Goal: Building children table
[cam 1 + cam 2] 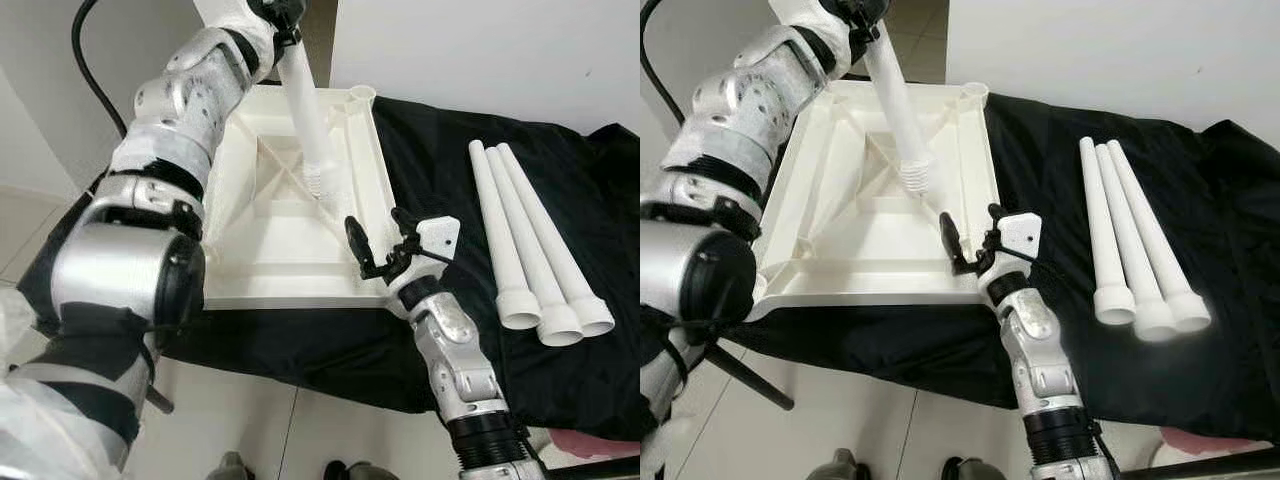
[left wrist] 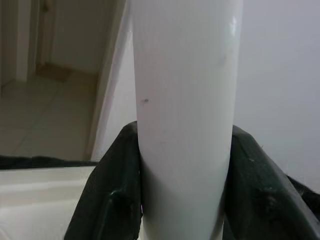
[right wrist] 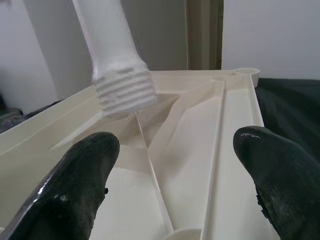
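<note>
A white children's table top (image 1: 262, 262) lies upside down on a black cloth (image 1: 440, 150). My left gripper (image 1: 284, 14) is shut on a white table leg (image 1: 306, 112) and holds it slanted. The leg's threaded end (image 3: 123, 91) hangs just above the ribs at the top's middle. In the left wrist view the black fingers (image 2: 111, 196) clamp the leg (image 2: 185, 125) from both sides. My right gripper (image 1: 378, 232) stands open over the top's near right corner, with nothing between its fingers (image 3: 75, 192). Three more white legs (image 1: 532, 252) lie side by side on the cloth to the right.
A round leg socket (image 1: 361, 94) sits at the top's far right corner. A white wall (image 1: 480, 50) rises right behind the cloth. A black cable (image 1: 88, 62) loops at the upper left. Tiled floor (image 1: 250, 420) lies below the cloth's near edge.
</note>
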{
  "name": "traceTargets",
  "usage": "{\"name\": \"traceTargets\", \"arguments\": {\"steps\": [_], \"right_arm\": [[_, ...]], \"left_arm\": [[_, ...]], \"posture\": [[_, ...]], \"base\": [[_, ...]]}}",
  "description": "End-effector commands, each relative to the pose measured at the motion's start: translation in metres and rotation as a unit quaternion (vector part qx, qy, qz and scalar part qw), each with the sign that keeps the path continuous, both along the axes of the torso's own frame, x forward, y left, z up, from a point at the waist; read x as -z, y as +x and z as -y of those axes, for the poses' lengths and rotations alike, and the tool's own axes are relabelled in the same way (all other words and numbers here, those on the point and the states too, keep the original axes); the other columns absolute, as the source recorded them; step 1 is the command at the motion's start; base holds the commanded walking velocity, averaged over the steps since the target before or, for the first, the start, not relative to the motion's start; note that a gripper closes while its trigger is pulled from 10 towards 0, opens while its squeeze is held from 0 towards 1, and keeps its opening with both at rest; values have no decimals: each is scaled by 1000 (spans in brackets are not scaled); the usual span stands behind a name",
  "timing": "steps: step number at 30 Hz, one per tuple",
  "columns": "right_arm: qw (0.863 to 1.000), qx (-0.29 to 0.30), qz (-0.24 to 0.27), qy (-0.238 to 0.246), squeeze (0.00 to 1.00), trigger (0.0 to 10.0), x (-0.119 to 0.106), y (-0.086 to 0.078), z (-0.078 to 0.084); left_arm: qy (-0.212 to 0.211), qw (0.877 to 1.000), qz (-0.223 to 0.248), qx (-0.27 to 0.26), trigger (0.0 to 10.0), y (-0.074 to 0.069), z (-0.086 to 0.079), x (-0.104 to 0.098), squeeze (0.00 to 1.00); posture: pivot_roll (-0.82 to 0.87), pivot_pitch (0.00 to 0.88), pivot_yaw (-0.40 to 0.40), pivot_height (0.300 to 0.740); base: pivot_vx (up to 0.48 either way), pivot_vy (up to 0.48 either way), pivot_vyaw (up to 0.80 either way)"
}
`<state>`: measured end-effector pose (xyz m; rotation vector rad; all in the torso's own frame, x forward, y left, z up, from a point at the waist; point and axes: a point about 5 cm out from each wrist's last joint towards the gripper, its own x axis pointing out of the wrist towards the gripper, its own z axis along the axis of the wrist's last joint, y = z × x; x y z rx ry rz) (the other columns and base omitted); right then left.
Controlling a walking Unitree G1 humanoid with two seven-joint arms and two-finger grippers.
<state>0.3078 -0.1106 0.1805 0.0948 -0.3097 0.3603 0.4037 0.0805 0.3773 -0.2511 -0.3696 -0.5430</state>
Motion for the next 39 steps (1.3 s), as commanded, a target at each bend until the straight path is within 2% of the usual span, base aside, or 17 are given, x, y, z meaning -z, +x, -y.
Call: {"name": "traceTargets", "arguments": {"steps": [1,3,7,9,11,14,19,27,39], "right_arm": [[1000,-4,5,-22,0,10000,-6,1,-3],[999,-4,2,-34,0,10000,-9,4,-4],[997,0,-6,-71,0,10000,-19,14,-5],[997,0,-9,-74,0,10000,-19,15,-5],[995,5,-7,-97,0,10000,-24,23,-6],[993,15,-4,-114,0,10000,-28,30,-6],[992,21,-7,-122,0,10000,-31,35,-7],[991,38,-1,-128,0,10000,-42,45,-10],[992,48,8,-118,0,10000,-50,52,-10]], "left_arm": [[45,994,64,76,10000,-12,18,-6,0],[46,994,71,73,10000,-15,22,-5,0],[52,991,86,83,10000,-26,42,1,0],[51,991,86,85,10000,-27,45,1,0],[60,989,95,98,10000,-35,59,5,0],[63,988,95,104,10000,-41,68,10,0],[59,988,96,109,10000,-45,73,12,0],[63,985,100,125,10000,-60,88,18,0],[49,985,98,131,10000,-67,92,17,0]], "posture": [[-15,93,-17,740],[-15,93,-17,740],[-8,91,-21,740],[-8,91,-21,740],[-2,88,-25,740],[1,79,-29,740],[1,77,-30,740],[11,61,-46,740],[12,62,-53,740]], "base": [[0,0,0],[0,0,0],[0,0,0],[0,0,0],[0,0,0],[0,0,0],[0,0,0],[0,0,0],[0,0,0]]}}
